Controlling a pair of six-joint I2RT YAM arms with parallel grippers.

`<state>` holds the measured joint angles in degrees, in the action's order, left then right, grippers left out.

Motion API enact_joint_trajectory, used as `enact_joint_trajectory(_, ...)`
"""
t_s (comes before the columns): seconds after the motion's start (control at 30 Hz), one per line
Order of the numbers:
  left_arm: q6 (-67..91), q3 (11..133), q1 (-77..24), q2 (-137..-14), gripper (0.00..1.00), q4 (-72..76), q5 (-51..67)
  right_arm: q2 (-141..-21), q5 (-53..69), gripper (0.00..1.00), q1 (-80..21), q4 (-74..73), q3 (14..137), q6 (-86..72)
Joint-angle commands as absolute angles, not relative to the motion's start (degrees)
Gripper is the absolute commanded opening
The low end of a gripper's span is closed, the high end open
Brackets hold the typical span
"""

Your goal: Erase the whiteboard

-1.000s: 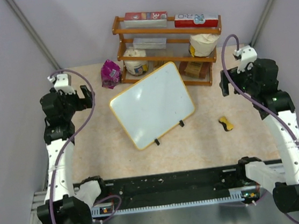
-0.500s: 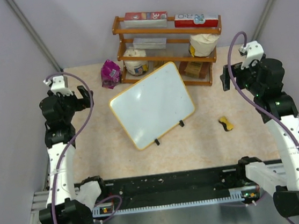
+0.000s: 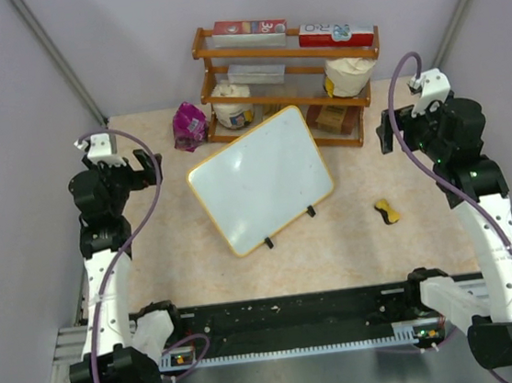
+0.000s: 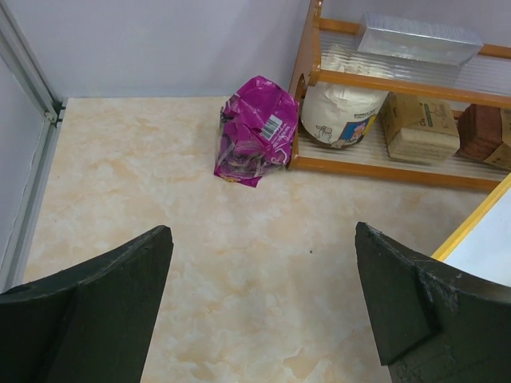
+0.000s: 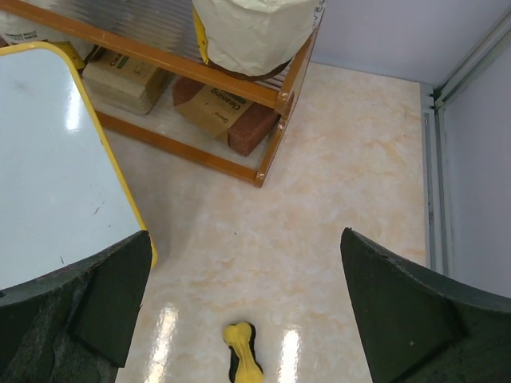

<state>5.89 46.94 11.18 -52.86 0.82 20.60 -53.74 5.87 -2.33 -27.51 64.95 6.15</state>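
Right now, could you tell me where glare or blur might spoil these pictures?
Right wrist view: bright glare streaks on the table either side of the yellow eraser, fainter sheen on the whiteboard. Left wrist view: even light, sharp. Top view: soft shadows, no glare.

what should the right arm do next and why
Probably lower the right gripper toward the small yellow-and-black object, likely the eraser, lying on the table right of the whiteboard. The gripper is open and holds nothing, so nothing can wipe yet.

Little legible txt; shelf box (image 5: 226,120) print blurred.
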Motion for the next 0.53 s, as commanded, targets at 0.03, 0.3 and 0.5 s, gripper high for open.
enact_joint_trajectory(0.03, 6.50, 44.91, 11.51, -51.94, 0.99, 6.15, 21.80, -54.49, 5.62, 0.99, -1.58, -24.26, 65.22, 5.80)
enact_joint_trajectory(0.3, 6.94, 43.33, 11.43, -53.70, 0.99, 9.05, 24.16, -54.49, 3.78, 0.99, -1.67, -23.56, 63.72, 6.33)
enact_joint_trajectory(0.5, 7.21, 43.51, 11.43, -54.40, 0.99, 10.11, 24.34, -54.58, 2.64, 0.99, -1.58, -23.29, 63.11, 6.77)
